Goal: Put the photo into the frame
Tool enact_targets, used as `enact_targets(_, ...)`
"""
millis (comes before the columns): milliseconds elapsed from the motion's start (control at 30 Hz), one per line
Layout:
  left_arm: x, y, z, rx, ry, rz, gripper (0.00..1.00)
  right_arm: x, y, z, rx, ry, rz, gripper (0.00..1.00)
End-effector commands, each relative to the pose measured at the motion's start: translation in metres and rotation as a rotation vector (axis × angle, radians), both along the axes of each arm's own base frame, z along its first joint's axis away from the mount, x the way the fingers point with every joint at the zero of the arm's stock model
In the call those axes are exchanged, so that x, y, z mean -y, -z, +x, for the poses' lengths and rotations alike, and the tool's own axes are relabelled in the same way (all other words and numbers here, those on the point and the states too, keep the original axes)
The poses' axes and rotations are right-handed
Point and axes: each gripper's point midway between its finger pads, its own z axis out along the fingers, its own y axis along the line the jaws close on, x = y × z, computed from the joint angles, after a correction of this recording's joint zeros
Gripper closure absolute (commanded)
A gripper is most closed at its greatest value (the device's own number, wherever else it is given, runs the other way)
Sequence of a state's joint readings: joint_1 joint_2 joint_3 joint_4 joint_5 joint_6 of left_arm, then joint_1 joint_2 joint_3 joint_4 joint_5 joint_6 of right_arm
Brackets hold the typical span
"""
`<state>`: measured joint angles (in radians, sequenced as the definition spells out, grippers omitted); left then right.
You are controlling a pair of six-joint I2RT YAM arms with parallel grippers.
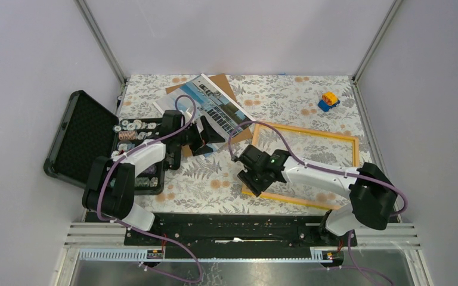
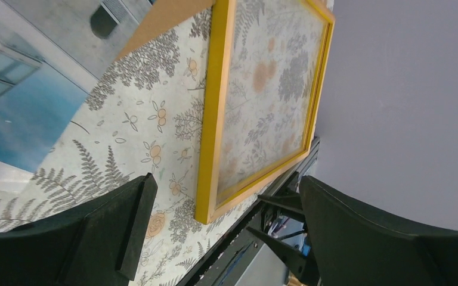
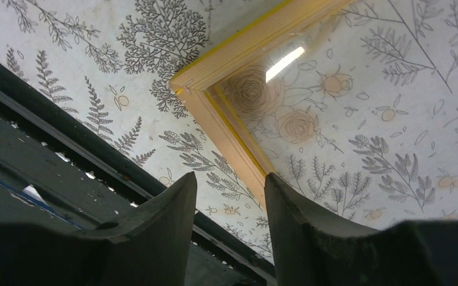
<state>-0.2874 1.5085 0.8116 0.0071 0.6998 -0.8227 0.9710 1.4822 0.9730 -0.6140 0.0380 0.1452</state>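
Two arms, and the split looks obvious to me: the left end effector [image 1: 207,142] sits right at the near edge of the large rectangular paper photo [image 1: 217,110], so it's the closer one by far. The photo lies just beyond it, toward the far edge of the desk [image 1: 214,185]. Its fingers are spread wide with nothing between them.

The right end effector [image 1: 251,180] hangs over the near-left corner of the thin yellow-orange wooden picture frame [image 1: 307,131]. Its fingers are about halfway apart, lined up either side of the frame's near rail. I see nothing clamped, and I can't tell if they touch the wood.

The photo rests face up on the far-left part of the desk, partly on a plain brown hardboard sheet [image 1: 223,83]. It's turned diagonally, long axis running roughly from the far-left corner toward the frame. Its right-hand corner lands just beside the frame's far-left corner. The frame lies flat right of centre, long axis roughly along the near edge, a bit skewed.

So my guess: the photo has to go right and rotate to match the frame.

Looks-wise it's blue sky, a white building with dark window rows and a white border. It looks flat and unwrinkled.
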Motion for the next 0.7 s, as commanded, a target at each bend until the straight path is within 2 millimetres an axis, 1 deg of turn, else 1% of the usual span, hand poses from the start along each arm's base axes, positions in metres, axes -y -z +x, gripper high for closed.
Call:
enact_targets(0, -0.003, -0.015, 0.012, 0.056, -0.003, -0.043, 0.02, 0.001, 0.008, 0.003, 0.062, -0.115, -0.069, 0.49)
enact_targets(100, -0.004, -0.014, 0.013, 0.058, -0.005, -0.041, 0.02, -0.003, 0.012, 0.001, 0.081, -0.151, -0.093, 0.51)
enact_targets(300, -0.004, -0.012, 0.013, 0.054, -0.003, -0.042, 0.02, -0.001, 0.021, 0.004, 0.108, -0.174, -0.163, 0.57)
enact_targets(500, -0.006, -0.013, 0.014, 0.058, -0.01, -0.041, 0.02, -0.001, 0.032, 0.001, 0.091, -0.204, -0.219, 0.6)
enact_targets(667, -0.01, -0.012, 0.017, 0.052, -0.022, -0.045, 0.01, 0.0, 0.034, 0.003, 0.13, -0.218, -0.258, 0.67)
